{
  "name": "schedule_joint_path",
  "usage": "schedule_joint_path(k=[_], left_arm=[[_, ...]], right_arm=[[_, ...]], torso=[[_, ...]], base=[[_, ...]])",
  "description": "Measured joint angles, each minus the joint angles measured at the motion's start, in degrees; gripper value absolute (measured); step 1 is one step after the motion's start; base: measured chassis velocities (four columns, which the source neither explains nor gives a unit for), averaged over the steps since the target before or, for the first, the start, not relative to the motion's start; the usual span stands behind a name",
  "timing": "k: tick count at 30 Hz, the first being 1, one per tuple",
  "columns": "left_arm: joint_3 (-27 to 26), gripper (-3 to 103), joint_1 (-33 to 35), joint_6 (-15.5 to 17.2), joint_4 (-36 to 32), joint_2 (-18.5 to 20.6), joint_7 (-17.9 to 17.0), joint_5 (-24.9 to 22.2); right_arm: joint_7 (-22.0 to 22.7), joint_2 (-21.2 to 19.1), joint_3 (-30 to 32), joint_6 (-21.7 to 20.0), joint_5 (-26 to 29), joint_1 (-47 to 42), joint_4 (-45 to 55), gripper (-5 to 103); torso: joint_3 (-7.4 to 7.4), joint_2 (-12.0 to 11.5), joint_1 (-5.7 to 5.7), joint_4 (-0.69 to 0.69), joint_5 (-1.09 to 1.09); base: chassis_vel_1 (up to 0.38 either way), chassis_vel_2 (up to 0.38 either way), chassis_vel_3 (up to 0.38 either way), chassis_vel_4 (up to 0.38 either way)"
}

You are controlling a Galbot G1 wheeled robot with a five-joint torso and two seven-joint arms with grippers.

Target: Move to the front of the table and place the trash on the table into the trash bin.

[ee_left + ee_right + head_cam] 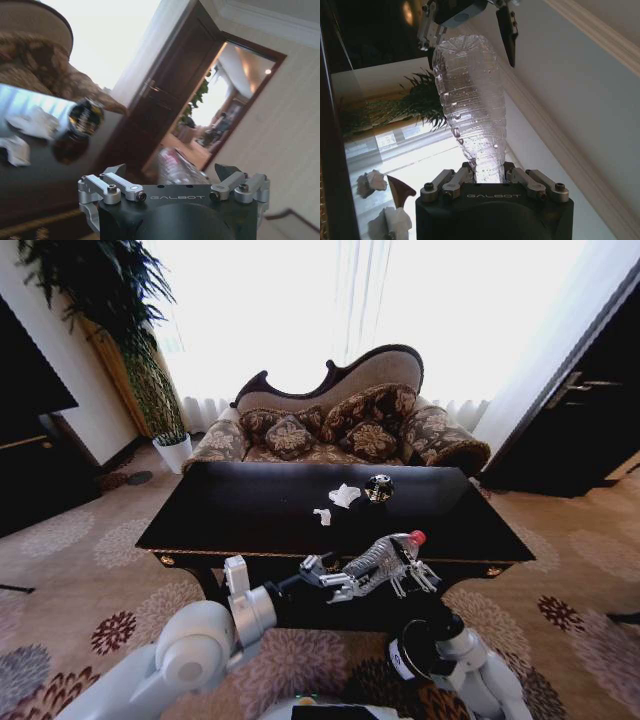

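The black table (250, 520) carries the trash: a crumpled white tissue (345, 495), a small paper scrap (322, 516) and a dark shiny can (378, 487). In front of its near edge, my right gripper (410, 565) is shut on the neck end of a clear plastic bottle (375, 560) with a red cap. My left gripper (322, 572) stands open at the bottle's base. The right wrist view shows the bottle (470, 100) rising from my right gripper (487, 175) toward the left gripper (467, 22). A dark round thing with a white patch (405, 660) sits by my right forearm; whether it is the trash bin is unclear.
A patterned sofa (340, 425) stands behind the table, with a potted plant (150, 380) at the far left and dark doors (580, 410) on the right. Patterned carpet (80, 570) surrounds the table.
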Motion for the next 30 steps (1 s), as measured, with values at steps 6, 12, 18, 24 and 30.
schedule_joint_path(k=[6, 12, 18, 24, 30], left_arm=[[-11.36, 100, 6.04, -2.5, 0.02, 2.57, 0.23, 7.34], [-24.96, 100, 11.76, -4.96, 0.02, 5.32, 0.99, 11.81], [-30.71, 100, 12.87, -7.19, 1.58, 6.23, 0.89, 16.14], [-32.63, 100, 14.87, -10.7, 8.85, 5.16, 3.05, 21.82], [-39.16, 100, 21.6, -12.91, 13.23, 2.51, 5.55, 23.83]], right_arm=[[-1.48, 0.93, -0.05, -0.01, 6.37, 0.44, -4.97, 24], [-3.77, 1.01, 1.56, -0.04, 15.34, 0.64, -10.51, 24], [-7.33, 0.76, 2.62, -0.09, 26.89, -0.94, -14.99, 24], [-10.05, -0.1, 2.43, -0.13, 39.17, -3.17, -23.05, 24], [-12.63, -1.53, 1.28, -0.53, 50.33, -3.42, -30.76, 24]], torso=[[0.0, 0.0, 0.0, 0.01, 0.0], [0.0, 0.0, 0.0, 0.01, 0.01], [0.0, 0.0, 0.0, 0.0, 0.01], [0.0, 0.0, 0.0, 0.0, 0.0], [0.0, 0.0, 0.0, -0.02, 0.0]], base=[[0.0, 0.0, 0.0, 0.0], [0.0, 0.0, 0.0, 0.0], [0.0, 0.0, 0.0, 0.0], [0.0, 0.0, 0.0, 0.0], [0.0, 0.0, 0.0, 0.0]])
